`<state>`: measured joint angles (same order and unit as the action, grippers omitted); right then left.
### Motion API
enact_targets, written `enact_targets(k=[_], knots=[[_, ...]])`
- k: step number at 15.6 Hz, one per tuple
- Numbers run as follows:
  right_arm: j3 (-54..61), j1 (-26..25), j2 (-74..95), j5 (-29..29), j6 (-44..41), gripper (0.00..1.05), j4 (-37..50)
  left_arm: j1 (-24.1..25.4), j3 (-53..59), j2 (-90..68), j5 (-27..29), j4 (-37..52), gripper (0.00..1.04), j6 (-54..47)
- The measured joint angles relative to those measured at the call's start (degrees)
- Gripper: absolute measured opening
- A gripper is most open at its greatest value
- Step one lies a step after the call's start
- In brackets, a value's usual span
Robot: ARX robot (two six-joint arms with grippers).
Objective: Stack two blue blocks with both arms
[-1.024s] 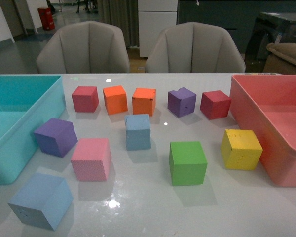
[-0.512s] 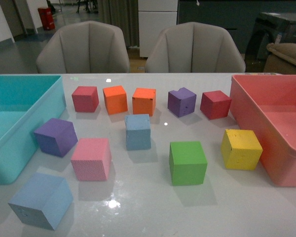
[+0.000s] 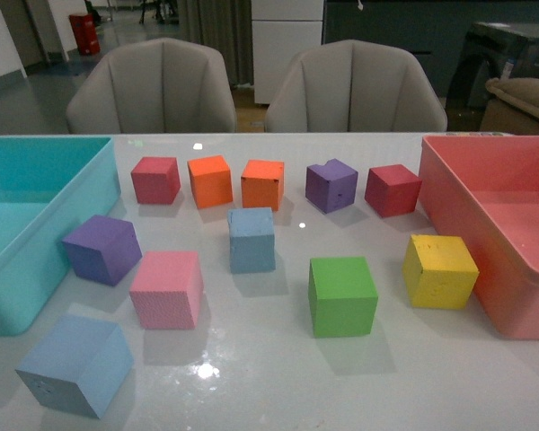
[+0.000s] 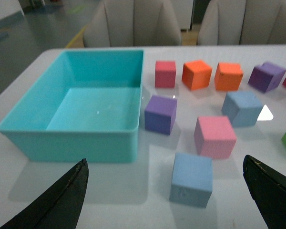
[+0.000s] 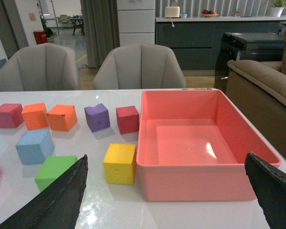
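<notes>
While neither arm shows in the front view, the stacking has not begun. One blue block (image 3: pixel 75 364) sits in the lower left of that frame, turned corner-on. The other blue block (image 3: pixel 251 240) stands near the centre, well apart from it, with a pink cube (image 3: pixel 166 289) between them. Both rest on the white counter (image 3: pixel 269 395), neither lifted (so every step is left: grasp, carry, set down).

Over to the left pincer (image 4: pixel 165 161): jaws spread wide, nothing between them, and by its wrist view it looks down toward the lower-left block. The right pincer (image 5: pixel 167 159) is spread wide too and empty-handed, facing the pink bin (image 3: pixel 458 224). My read is that the left arm is best placed for the nearer block.

Now the containers. The teal bin (image 3: pixel 72 233) is at the left edge of the front frame, floor bare, nothing in it. The pink one, at the right edge, holds nothing either, as far as shows. Every cube is out on the counter.
</notes>
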<state>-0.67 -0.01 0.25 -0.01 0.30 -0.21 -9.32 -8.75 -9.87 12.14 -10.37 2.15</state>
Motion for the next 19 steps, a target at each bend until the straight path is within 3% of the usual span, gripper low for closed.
enact_targets(k=[2,4,8,11,14,19], knots=[[0.0,0.0,0.0,0.0,0.0,0.98,0.0,-5.66,-4.31,-0.9,3.56,1.09,0.98,0.66],[0.0,0.0,0.0,0.0,0.0,0.98,0.0,-7.43,-4.87,-9.92,0.79,7.58,0.98,0.94],[0.0,0.0,0.0,0.0,0.0,0.98,0.0,-3.1,-10.86,-43.56,-11.21,23.54,0.98,3.26],[0.0,0.0,0.0,0.0,0.0,0.98,0.0,-0.5,-14.73,-64.76,-15.12,26.21,0.98,2.49],[0.0,0.0,0.0,0.0,0.0,0.98,0.0,1.62,-18.1,-76.22,-14.58,28.09,0.98,0.66],[0.0,0.0,0.0,0.0,0.0,0.98,0.0,3.17,-19.45,-81.57,-14.1,28.52,0.98,-0.24]])
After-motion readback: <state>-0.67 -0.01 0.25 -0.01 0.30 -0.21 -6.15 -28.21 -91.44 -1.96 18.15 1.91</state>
